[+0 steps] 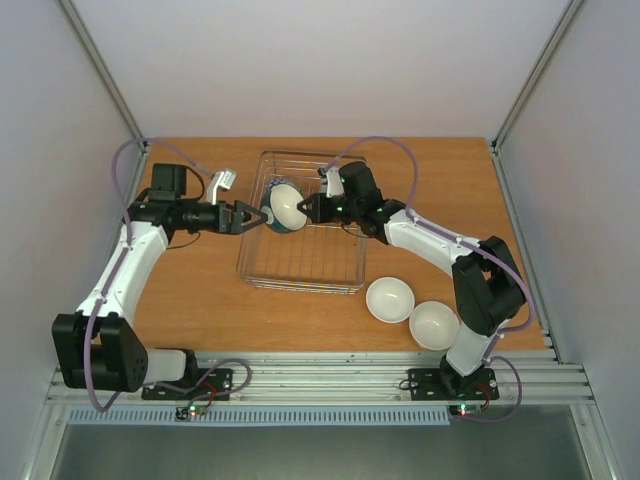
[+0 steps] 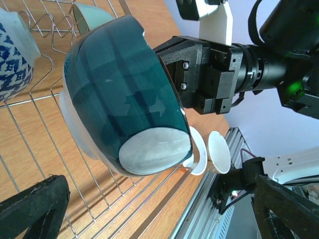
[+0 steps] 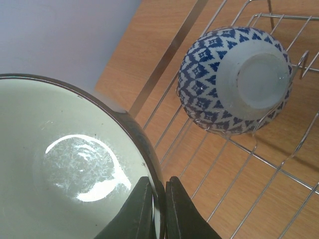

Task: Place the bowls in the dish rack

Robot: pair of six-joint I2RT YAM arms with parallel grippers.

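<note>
The step in hand looks like placing the third bowl: the right tool [image 3: 158,201] is pinched closed on the rim of the dark blue bowl [image 1: 285,205], one finger inside the pale bowl and one outside. It holds the bowl tipped on edge above the far-left part of the dish rack [image 1: 310,260]. The left tool [image 1: 252,215] sits just at 9 o'clock of that bowl, spread wide with nothing in it, its fingers showing at either edge of its own wrist view. Whether it is there to steady the bowl cannot be told. The rack, in the middle of the tabletop [image 1: 200,290], already holds the patterned bowl [image 3: 234,79], which lies on its side among the wires with its foot turned toward the right wrist camera. A pale green bowl [image 2: 92,14] shows only in part at the top of the left wrist view, seemingly in the rack too. Two bowls [image 1: 390,300] sit upright and close together on the tabletop at about 4 o'clock from the rack, not yet loaded. The next move probably calls for closing the left tool on the dark blue bowl, then letting the rim go with the right tool.
</note>
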